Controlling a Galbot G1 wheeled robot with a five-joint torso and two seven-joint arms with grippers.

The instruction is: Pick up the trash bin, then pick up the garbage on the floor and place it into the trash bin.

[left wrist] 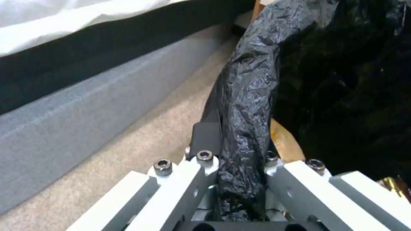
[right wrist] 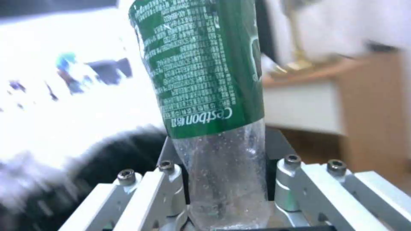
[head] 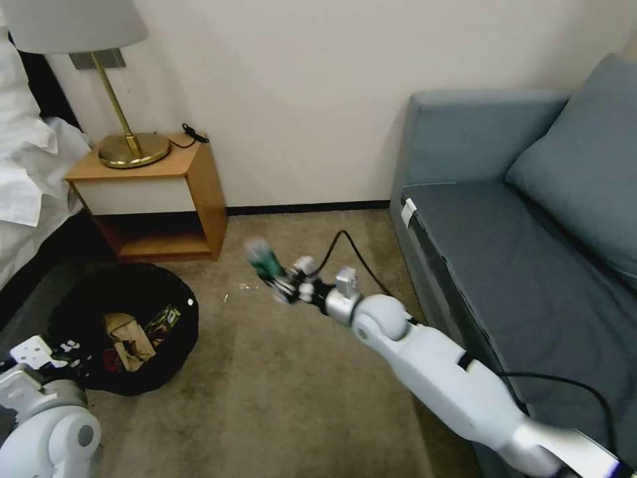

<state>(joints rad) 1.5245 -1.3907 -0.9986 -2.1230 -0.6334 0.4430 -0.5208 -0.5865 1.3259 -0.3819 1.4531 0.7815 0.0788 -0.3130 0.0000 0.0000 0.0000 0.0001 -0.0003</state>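
The trash bin (head: 99,292), low and lined with a black bag, sits at the lower left, holding a tan paper bag (head: 130,340) and a snack wrapper (head: 163,320). My left gripper (head: 52,355) is shut on the bin's near rim. In the left wrist view the crinkly bag rim (left wrist: 248,96) runs between the two fingers (left wrist: 206,136). My right gripper (head: 290,287) hovers over the carpet right of the bin, shut on a clear bottle with a green label (head: 264,260). The right wrist view shows that bottle (right wrist: 205,80) clamped at its clear end.
A wooden nightstand (head: 169,192) with a brass lamp (head: 129,147) stands behind the bin. A bed with white linen (head: 26,179) is at the left and a blue-grey sofa (head: 531,265) at the right. Small scraps (head: 247,287) lie on the carpet.
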